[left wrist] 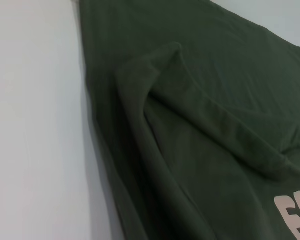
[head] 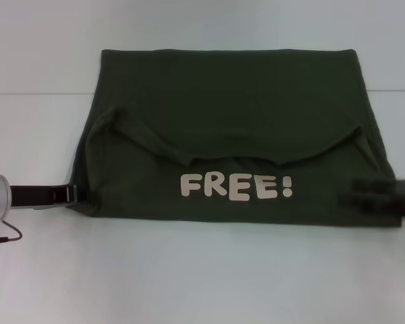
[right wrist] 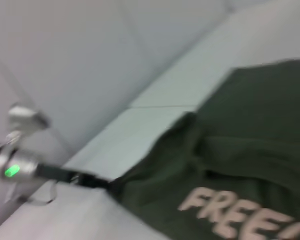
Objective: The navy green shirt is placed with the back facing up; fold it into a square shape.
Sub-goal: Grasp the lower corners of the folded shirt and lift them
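The navy green shirt (head: pixel 229 128) lay part-folded on the bench (head: pixel 189 283), "FREE!" flap uppermost; left gripper (head: pixel 73 195) and right gripper (head: pixel 354 192) at its near corners, left fingers nearly closed, right fingers open, should move evenly.

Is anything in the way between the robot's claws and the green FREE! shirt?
No. The left gripper is at the navy green shirt's near left corner and the right gripper at its near right corner, with nothing visible between.
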